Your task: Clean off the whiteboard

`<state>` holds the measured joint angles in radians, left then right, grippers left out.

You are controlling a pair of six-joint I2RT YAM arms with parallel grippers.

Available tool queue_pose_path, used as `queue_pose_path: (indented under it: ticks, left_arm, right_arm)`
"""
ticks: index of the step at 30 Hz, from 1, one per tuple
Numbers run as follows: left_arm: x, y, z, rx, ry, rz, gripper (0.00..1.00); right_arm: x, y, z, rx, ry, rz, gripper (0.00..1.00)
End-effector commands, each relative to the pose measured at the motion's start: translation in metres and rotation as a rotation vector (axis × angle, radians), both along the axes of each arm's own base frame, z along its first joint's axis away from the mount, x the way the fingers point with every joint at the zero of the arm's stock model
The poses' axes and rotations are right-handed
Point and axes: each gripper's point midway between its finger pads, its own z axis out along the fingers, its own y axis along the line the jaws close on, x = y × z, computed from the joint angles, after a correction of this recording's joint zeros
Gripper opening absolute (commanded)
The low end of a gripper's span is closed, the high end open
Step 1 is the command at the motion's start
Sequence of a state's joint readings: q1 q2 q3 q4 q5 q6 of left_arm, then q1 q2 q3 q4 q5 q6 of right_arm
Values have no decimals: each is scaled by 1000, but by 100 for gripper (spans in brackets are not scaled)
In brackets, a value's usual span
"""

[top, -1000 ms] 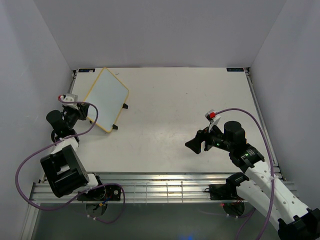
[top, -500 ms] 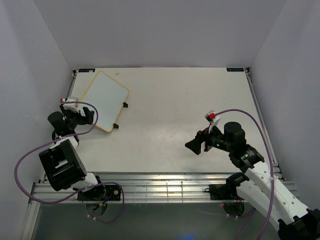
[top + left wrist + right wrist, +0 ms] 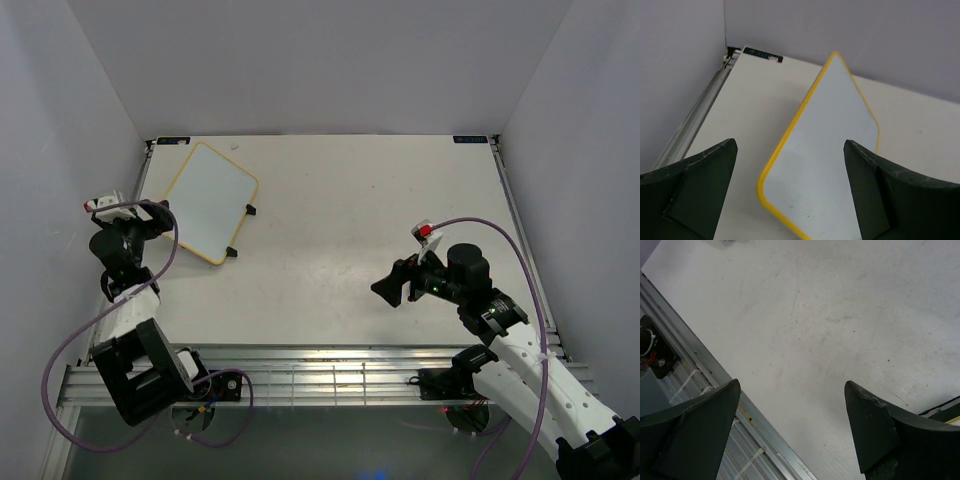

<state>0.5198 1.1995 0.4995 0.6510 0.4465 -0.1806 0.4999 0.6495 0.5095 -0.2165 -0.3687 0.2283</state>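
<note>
The whiteboard (image 3: pixel 210 203) lies flat at the table's far left, a white panel in a thin yellow frame with two small black feet on its right side. Its surface (image 3: pixel 825 150) looks blank apart from a few faint specks. My left gripper (image 3: pixel 157 214) is open just off the board's left edge, nothing between its fingers; in the left wrist view the gripper (image 3: pixel 790 145) frames the board's near corner. My right gripper (image 3: pixel 386 292) hangs open over bare table at the near right, and the right wrist view shows only tabletop between its jaws (image 3: pixel 792 384).
An aluminium rail (image 3: pixel 330 360) runs along the near edge, also in the right wrist view (image 3: pixel 765 425). A rail (image 3: pixel 695 122) borders the table's left side beside the wall. Grey walls close in three sides.
My left gripper opened and let go of the whiteboard's left edge. The board dropped from tilted to flat. The left arm then drew back leftward. The right arm barely moved.
</note>
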Motion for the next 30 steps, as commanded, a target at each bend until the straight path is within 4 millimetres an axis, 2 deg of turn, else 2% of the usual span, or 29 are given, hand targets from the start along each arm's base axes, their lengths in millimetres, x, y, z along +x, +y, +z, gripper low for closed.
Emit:
queue_pose_path:
  ticks: [1, 3, 4, 5, 6, 8, 9, 10, 12, 13, 14, 16, 18, 19, 20, 22, 26, 30]
  left_arm:
    - [-15, 0, 55, -153, -154, 79, 98]
    - [-28, -9, 85, -279, -207, 86, 98]
    - [-31, -14, 91, -326, -202, 80, 98]
    - [-36, -30, 89, -405, -153, 34, 98]
    - [-38, -40, 98, -422, -145, -11, 98]
    - [-44, -61, 89, -502, -74, -67, 98]
    - [-54, -77, 94, -496, -73, -124, 98]
    - [-58, -92, 86, -513, -23, -156, 98]
    - [-70, -109, 87, -444, -12, -194, 98]
    - [-73, -126, 84, -414, 12, -248, 98]
    - [-79, -132, 70, -407, 79, -255, 98]
    - [-89, -148, 63, -316, 104, -307, 98]
    - [-98, -158, 48, -282, 162, -329, 98]
    - [-106, -170, 45, -252, 169, -379, 98]
    - [-110, -175, 36, -252, 190, -399, 98]
    - [-119, -188, 31, -245, 196, -466, 98]
    - [-136, -202, 55, -190, 96, -535, 98]
    - [-144, -213, 54, -187, 90, -600, 98]
  right_arm:
    - [12, -7, 6, -20, -32, -77, 90]
    - [19, -15, 0, -48, -15, -137, 91]
    - [23, -17, -5, -67, 2, -161, 91]
    - [26, -23, -12, -96, 22, -198, 91]
    - [28, -26, -19, -114, 49, -223, 91]
    - [33, -36, -36, -171, 116, -299, 91]
    - [42, -52, -43, -199, 129, -419, 91]
    - [43, -61, -54, -221, 143, -474, 91]
    - [49, -75, -61, -244, 140, -571, 91]
    - [49, -77, -65, -247, 155, -585, 91]
    - [48, -76, -69, -249, 161, -581, 91]
    - [48, -73, -73, -254, 180, -572, 91]
    - [48, -73, -77, -259, 191, -572, 91]
    - [49, -71, -79, -258, 194, -569, 91]
    - [50, -70, -79, -253, 201, -567, 91]
    - [50, -65, -85, -254, 224, -550, 91]
    - [53, -77, -98, -300, 256, -635, 91]
    - [56, -67, -100, -273, 261, -595, 91]
